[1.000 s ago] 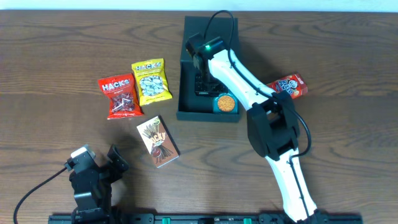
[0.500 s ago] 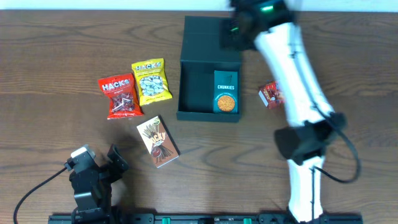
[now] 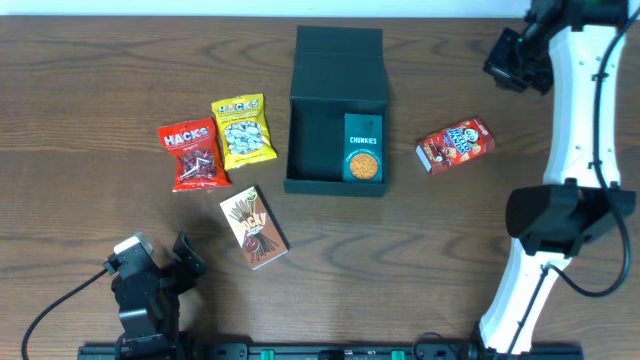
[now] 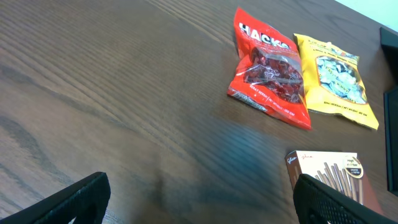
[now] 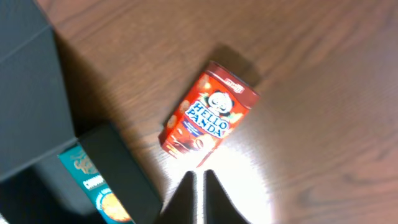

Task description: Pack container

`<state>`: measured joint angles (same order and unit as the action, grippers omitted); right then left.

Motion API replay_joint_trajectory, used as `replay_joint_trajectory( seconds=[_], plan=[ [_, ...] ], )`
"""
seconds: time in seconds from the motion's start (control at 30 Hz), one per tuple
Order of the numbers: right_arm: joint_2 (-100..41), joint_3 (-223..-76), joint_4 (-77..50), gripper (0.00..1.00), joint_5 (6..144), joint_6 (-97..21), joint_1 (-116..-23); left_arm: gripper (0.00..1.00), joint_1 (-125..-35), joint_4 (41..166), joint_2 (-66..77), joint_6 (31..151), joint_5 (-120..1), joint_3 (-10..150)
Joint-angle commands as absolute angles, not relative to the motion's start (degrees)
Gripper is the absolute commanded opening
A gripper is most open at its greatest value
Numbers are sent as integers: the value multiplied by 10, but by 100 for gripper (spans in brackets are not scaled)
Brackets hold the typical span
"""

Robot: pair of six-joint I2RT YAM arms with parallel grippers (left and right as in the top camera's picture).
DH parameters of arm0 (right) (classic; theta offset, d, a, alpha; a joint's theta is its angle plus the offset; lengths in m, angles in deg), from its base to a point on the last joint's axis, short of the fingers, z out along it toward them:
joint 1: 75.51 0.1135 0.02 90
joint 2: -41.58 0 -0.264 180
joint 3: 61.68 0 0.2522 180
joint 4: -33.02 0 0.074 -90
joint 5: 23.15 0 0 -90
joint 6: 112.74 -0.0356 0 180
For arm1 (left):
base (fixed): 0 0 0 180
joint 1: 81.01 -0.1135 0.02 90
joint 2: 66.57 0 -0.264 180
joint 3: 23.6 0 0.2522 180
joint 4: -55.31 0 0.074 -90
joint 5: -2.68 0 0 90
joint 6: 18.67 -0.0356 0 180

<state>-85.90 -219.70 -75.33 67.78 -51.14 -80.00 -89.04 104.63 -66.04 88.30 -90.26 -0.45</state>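
Observation:
The dark teal-green container (image 3: 312,150) stands open at the table's middle, its flap lid (image 3: 340,62) lying back. A small teal Chunkies carton (image 3: 362,147) lies inside on the right; it also shows in the right wrist view (image 5: 93,186). A red Hello Panda box (image 3: 456,144) lies on the table right of the container, also in the right wrist view (image 5: 208,115). My right gripper (image 5: 199,186) is shut and empty, high above the table at the far right (image 3: 512,62). My left gripper (image 4: 199,199) is open and empty, low at the front left.
A red Hacks bag (image 3: 193,153), a yellow snack bag (image 3: 243,130) and a brown stick-biscuit box (image 3: 254,227) lie left of the container. They also show in the left wrist view: red bag (image 4: 270,68), yellow bag (image 4: 336,81), brown box (image 4: 333,174).
My right arm has lifted out of the container and swung up to the far right. The Chunkies carton stays in the container. The Hello Panda box now lies fully uncovered.

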Motion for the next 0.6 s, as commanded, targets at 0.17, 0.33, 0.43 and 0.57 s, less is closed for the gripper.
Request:
replay_joint_trajectory(
  seconds=[0.17,0.33,0.43,0.57],
  plan=[
    [-860,-2083,-734,27,703,-581,-800,95,-888,1045,-663,897,-902,-10],
    [-860,-2003,-712,32,732,-581,-798,95,-888,1044,-663,1048,-839,-9],
    [-860,-1994,-716,30,731,-570,-798,95,-888,1046,-663,1210,-773,-7],
    [-860,-1994,-716,31,731,-565,-798,95,-888,1038,-663,1288,-795,-7]
  ],
)
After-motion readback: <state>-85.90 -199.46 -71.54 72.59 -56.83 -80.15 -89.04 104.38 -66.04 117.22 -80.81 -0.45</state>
